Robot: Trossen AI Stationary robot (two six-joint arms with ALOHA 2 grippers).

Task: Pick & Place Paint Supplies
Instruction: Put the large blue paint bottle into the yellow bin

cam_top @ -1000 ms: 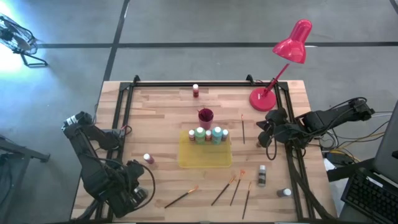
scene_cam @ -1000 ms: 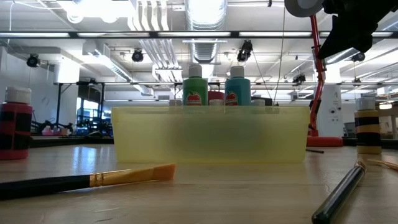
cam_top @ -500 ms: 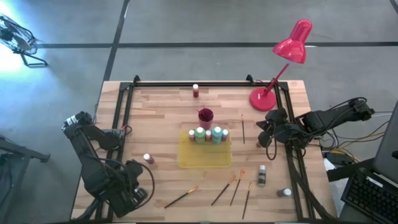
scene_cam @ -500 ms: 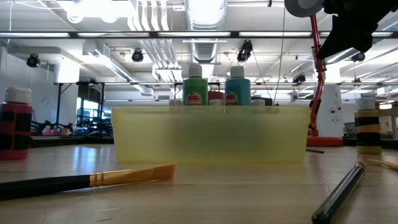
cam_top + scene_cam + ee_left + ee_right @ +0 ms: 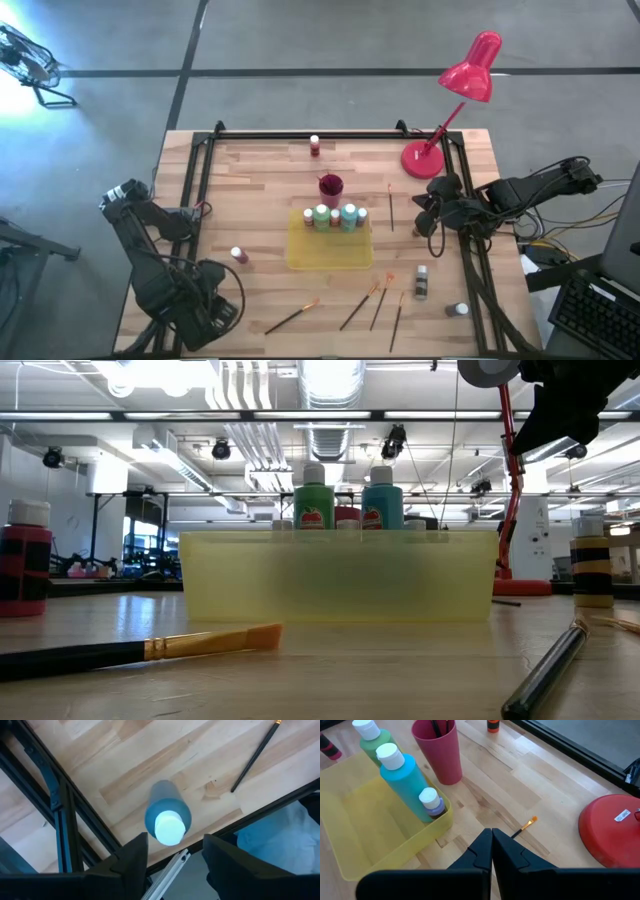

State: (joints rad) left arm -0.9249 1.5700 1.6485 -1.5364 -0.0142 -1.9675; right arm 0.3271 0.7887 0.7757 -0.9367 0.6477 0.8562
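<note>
Spreading apart just now, the left gripper (image 5: 172,857) is probably poising over the upright white-capped blue paint bottle (image 5: 167,817) for pickup.

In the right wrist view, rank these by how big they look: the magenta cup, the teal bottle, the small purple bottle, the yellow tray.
1. yellow tray
2. magenta cup and teal bottle: look about alike, so I won't rank them apart
3. small purple bottle
</note>
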